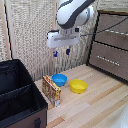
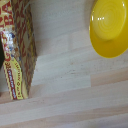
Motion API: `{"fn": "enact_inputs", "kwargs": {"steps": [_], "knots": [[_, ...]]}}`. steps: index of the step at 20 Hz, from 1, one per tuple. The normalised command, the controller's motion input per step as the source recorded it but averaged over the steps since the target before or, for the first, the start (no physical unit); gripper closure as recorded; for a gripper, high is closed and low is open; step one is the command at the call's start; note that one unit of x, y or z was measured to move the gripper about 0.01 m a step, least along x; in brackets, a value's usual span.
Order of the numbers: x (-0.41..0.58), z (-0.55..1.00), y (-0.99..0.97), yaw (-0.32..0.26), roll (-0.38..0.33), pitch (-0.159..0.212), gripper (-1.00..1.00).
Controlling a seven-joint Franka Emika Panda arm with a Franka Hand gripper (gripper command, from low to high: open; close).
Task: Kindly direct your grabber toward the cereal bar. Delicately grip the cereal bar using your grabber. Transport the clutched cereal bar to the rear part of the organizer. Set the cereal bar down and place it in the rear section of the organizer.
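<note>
A pale wooden plank surface [image 1: 95, 107] fills the scene, with a woven, reed-like wall behind it and a brown wooden drawer cabinet [image 1: 111, 45] at the exterior view's right. The gripper [image 1: 61, 52] hangs high above the surface on the bulky white arm, its short blue-tipped fingers [image 1: 67, 51] pointing down and spread apart, with nothing between them. Well below the gripper and a little toward the exterior view's left stands the cereal bar [image 1: 51, 90], upright on its white bottom edge, untouched. Just beside the cereal bar, farther from the gripper on that same side, sits the black organizer [image 1: 15, 97], its fabric wall rising next to the box and a divider splitting it into sections. A blue bowl [image 1: 59, 79] rests almost directly beneath the gripper, close behind the cereal bar, and a yellow bowl [image 1: 78, 86] lies below and toward the exterior view's right of the gripper, near the blue one but apart from it. The air between the gripper and the cereal bar holds nothing. The wrist view shows the cereal bar [image 2: 17, 50] and the yellow bowl [image 2: 110, 27] apart on the planks.
</note>
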Motion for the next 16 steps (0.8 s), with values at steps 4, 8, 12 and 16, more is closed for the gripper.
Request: {"fn": "enact_inputs", "kwargs": {"steps": [4, 8, 12, 16], "knots": [[-0.088, -0.35, 0.55, 0.031, -0.085, 0.013, -1.0], [-0.056, -0.41, 0.71, 0.021, -0.118, 0.016, -1.0], [-0.147, -0.41, 0.58, 0.027, -0.114, 0.011, -1.0], [-0.261, -0.58, 0.29, 0.063, -0.09, 0.027, -1.0]]}}
